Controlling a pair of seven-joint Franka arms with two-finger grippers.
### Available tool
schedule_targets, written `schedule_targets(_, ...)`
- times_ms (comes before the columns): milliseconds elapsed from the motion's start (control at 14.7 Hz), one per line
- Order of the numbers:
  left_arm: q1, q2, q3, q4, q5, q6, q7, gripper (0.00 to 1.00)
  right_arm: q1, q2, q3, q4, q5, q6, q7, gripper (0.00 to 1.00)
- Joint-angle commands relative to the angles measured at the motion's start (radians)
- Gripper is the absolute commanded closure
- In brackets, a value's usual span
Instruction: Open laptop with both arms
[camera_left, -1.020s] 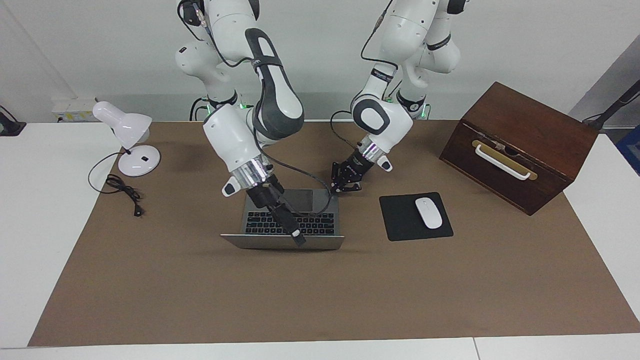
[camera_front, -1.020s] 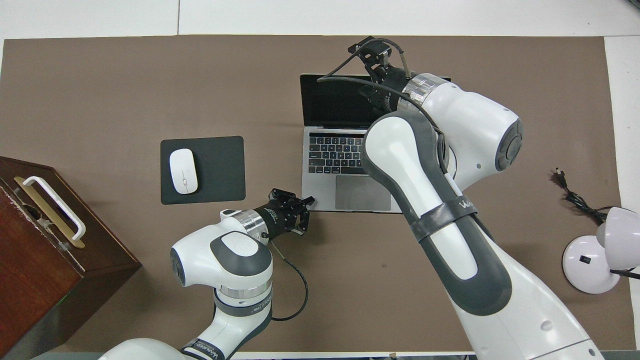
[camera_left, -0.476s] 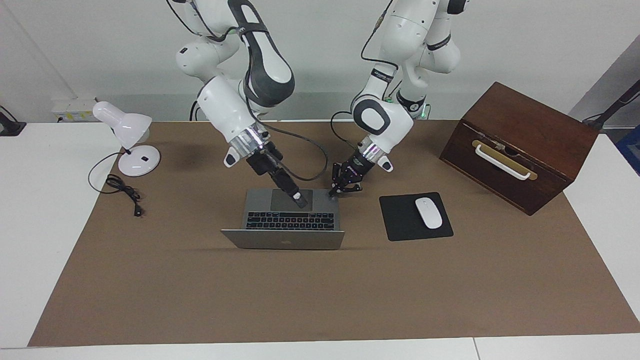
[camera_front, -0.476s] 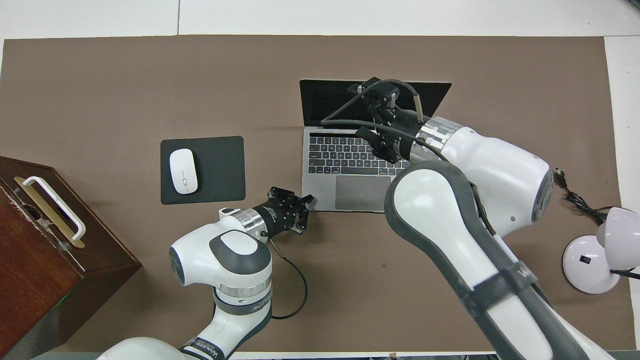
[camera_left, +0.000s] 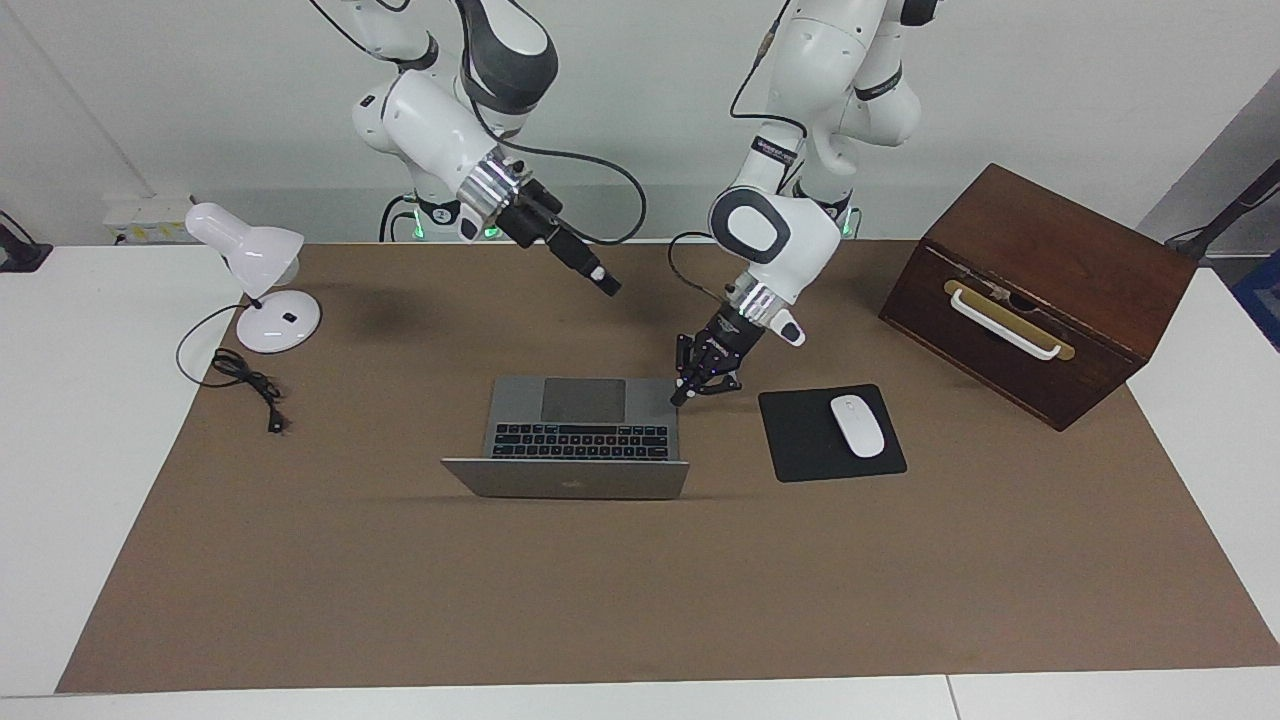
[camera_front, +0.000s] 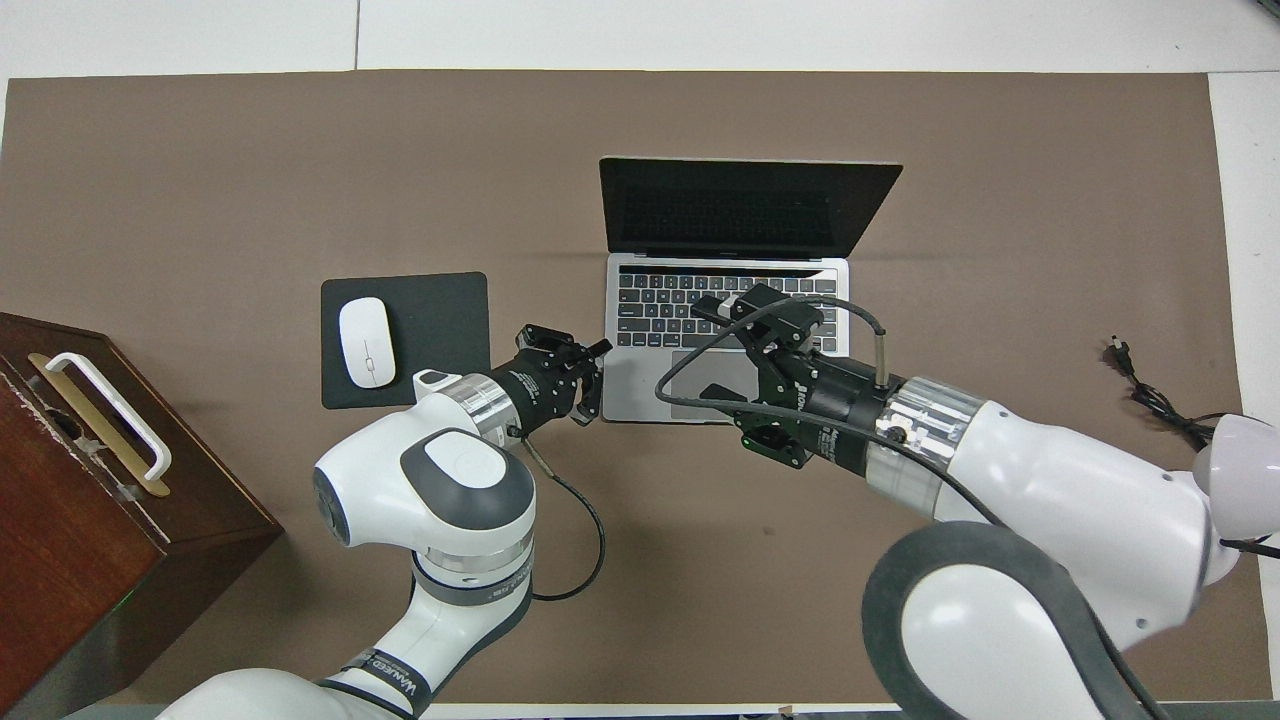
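Big picture first: the white worktop (camera_left: 100, 500) fills the facing frame, and a brown mat (camera_left: 700, 600) covers most of it. The two arms come down from the top of the frame. The right arm (camera_left: 430, 120) is lifted high, while the left arm (camera_left: 790, 220) bends down toward the middle.

In the upper corner at the left arm's end sits a dark wooden box (camera_left: 1050, 270) with a white handle. And there's the laptop (camera_left: 585, 440), dead centre of the frame, lid up, with the keyboard and trackpad facing the robots.

A white desk lamp (camera_left: 255, 260) stands at the right arm's end in the upper part of the frame, and its black cable (camera_left: 245, 380) is coiled just below it. Beside the laptop, toward the left arm's end, lies a black mouse pad (camera_left: 800, 440) with a white mouse (camera_left: 858, 426) on it.

Now the grippers. The right gripper (camera_left: 608, 287) hangs in the air in the upper middle of the frame, fingers wide open, holding nothing. In the overhead view it covers the trackpad. The left gripper (camera_left: 682, 393) is low at the laptop's corner nearest the mouse pad, clamped tight with nothing in it. Whether it touches that corner, I can't say.
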Motion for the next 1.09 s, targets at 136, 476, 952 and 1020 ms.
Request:
schedule_targets(136, 0.052, -0.043, 0.002, 0.007, 0.113, 0.013, 0.012, 1.00, -0.072, -0.024, -0.095, 0.159, -0.325, -0.291, 0.041, 0.00)
schedule_targets(476, 0.137, -0.024, 0.003, 0.063, 0.324, 0.004, 0.045, 1.00, -0.098, -0.013, -0.207, 0.293, -0.704, -0.601, -0.001, 0.00)
schedule_targets(952, 0.275, 0.005, 0.004, 0.151, 0.836, -0.154, 0.057, 1.00, -0.222, -0.003, -0.193, 0.341, -1.027, -0.885, -0.337, 0.00)
schedule_targets(1020, 0.295, 0.005, 0.006, 0.175, 0.929, -0.214, 0.057, 1.00, -0.253, -0.003, -0.175, 0.341, -1.067, -0.911, -0.365, 0.00)
